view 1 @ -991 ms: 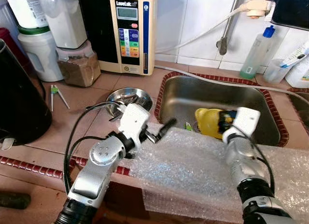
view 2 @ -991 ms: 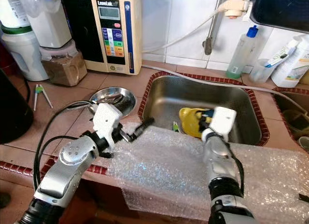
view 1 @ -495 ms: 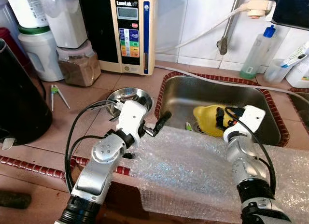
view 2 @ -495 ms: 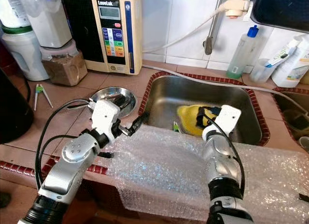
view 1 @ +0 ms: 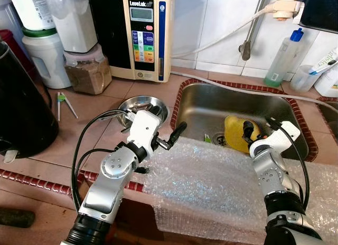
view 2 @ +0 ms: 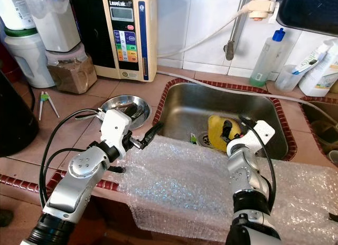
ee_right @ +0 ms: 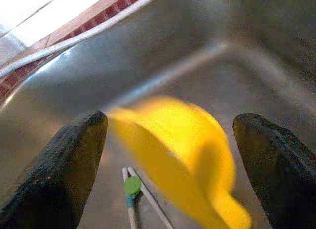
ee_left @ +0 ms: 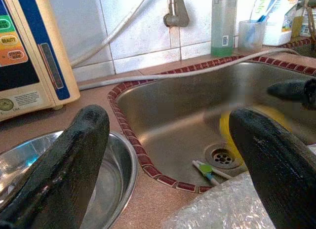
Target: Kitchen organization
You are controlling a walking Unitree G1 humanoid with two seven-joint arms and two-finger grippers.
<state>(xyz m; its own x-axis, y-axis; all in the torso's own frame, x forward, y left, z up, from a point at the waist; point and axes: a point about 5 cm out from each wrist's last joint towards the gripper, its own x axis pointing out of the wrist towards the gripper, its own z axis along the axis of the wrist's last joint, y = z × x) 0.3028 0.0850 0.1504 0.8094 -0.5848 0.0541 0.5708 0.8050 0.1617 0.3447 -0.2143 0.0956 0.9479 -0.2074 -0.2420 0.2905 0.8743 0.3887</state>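
Observation:
A yellow plastic cup (view 1: pixel 236 134) lies on its side on the floor of the steel sink (view 1: pixel 200 105), by the drain. In the right wrist view the yellow cup (ee_right: pixel 177 155) is blurred and sits beyond the two spread fingers, untouched by them. My right gripper (view 1: pixel 258 128) is open, down in the sink at the cup. My left gripper (view 1: pixel 177 133) is open with nothing in it, over the sink's front left corner. A steel bowl (view 1: pixel 141 106) stands on the counter just left of the sink.
Bubble wrap (view 1: pixel 211 176) covers the counter's front edge under both arms. A small green-and-white utensil (ee_left: pixel 210 171) lies by the drain. A water ioniser (view 1: pixel 147 34), jars (view 1: pixel 87 71) and a black kettle (view 1: pixel 21 118) stand at the left. A blue-capped bottle (view 1: pixel 283 57) stands behind the sink.
The yellow cup has come free of my right gripper and now lies lower and further right in the sink. My right gripper has turned in place. The left arm has hardly moved.

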